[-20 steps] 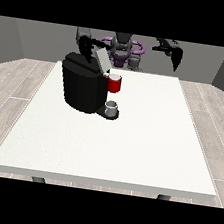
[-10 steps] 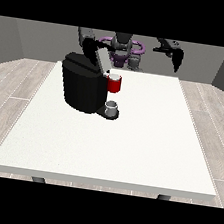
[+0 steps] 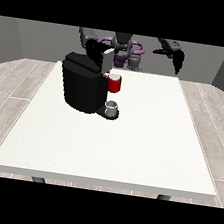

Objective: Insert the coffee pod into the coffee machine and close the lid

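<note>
Black against the grey wall, the hand at the view's right [image 3: 177, 59] hung raised above the table's far edge, fingers pointing down and holding nothing that I could see. I could not tell how the fingers of the hand at the view's left [image 3: 98, 50] lay; it sat at the top of the coffee machine [image 3: 83, 84]. I saw a red thing at the machine [image 3: 115, 84], and below it a grey thing [image 3: 112, 107] on the machine's black base.
</note>
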Available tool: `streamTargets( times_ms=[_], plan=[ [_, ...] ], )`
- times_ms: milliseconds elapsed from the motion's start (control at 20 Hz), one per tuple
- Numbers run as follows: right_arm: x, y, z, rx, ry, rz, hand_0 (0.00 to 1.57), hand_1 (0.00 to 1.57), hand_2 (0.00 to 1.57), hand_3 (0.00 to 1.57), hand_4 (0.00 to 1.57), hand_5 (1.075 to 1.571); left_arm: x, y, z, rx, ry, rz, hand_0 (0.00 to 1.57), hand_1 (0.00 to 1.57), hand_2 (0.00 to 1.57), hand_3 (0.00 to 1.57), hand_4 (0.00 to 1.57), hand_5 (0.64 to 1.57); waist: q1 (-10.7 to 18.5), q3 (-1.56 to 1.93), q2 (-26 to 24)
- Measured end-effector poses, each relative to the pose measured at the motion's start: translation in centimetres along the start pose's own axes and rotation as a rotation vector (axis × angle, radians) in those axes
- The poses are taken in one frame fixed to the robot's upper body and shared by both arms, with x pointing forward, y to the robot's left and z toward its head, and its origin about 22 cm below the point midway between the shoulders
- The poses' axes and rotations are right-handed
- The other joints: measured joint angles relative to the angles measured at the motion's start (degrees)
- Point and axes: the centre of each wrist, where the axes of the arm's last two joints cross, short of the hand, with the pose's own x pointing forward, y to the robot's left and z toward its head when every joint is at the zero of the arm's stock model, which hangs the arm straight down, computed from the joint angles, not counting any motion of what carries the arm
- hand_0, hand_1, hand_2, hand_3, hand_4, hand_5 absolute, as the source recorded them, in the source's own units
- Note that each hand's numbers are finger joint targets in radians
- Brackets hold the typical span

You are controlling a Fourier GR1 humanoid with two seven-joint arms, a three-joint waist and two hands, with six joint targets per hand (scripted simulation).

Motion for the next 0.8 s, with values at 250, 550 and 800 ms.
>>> streamTargets(
  times_ms=[250,550,800],
  plan=[
    [1.4,1.1,-1.4,0.017,-0.006,0.037,0.0,0.0,0.0,0.0,0.21,1.571,-0.1,-1.0,-0.1,-0.003,0.008,0.012,0.0,0.0,0.0,0.0,0.16,1.571,1.0,0.05,0.3],
    [2.1,2.0,-1.9,0.053,-0.041,0.087,0.0,0.0,0.0,0.0,0.11,1.571,-0.6,0.5,0.5,0.01,0.023,0.01,0.0,0.0,0.0,0.0,0.14,1.571,0.9,0.05,0.0],
    [3.6,3.4,-2.8,0.073,-0.06,0.097,0.0,0.0,0.0,0.0,0.13,1.571,-1.3,0.7,0.6,0.013,0.015,0.015,0.0,0.0,0.0,0.0,0.0,1.571,0.7,0.06,0.3]
  ],
)
